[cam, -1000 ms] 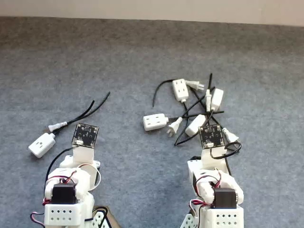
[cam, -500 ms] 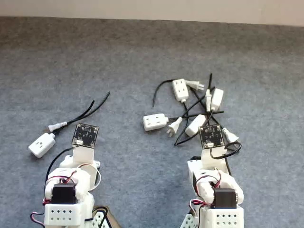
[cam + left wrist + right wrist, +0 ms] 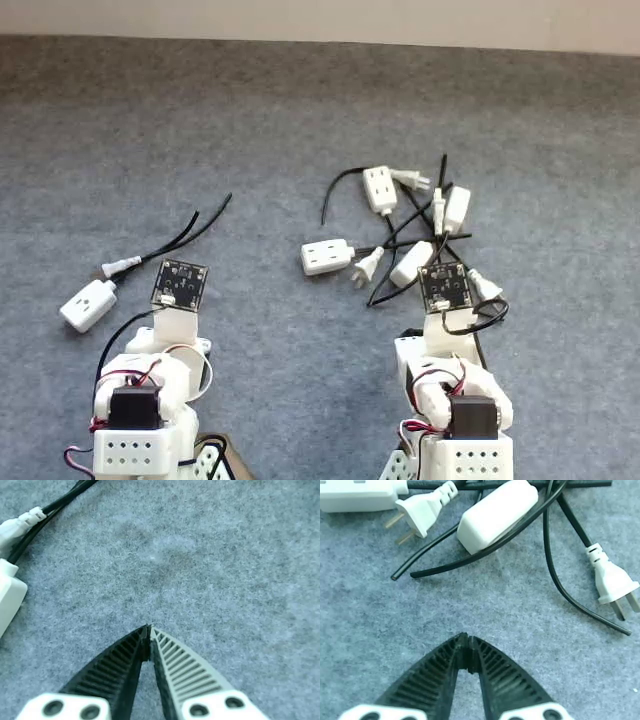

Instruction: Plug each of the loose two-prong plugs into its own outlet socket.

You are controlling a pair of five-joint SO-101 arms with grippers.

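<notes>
Left gripper is pressed together and empty, aimed down at bare grey carpet; right gripper is likewise closed on nothing. Just ahead of the right one lie a two-prong plug, a white outlet socket and a second plug, prongs bare among tangled black cords. Near the left arm a third plug lies beside a socket block, apparently unjoined. Judgement: no pairing completed, all insertions outstanding. Both arms sit folded back at the near edge.
</notes>
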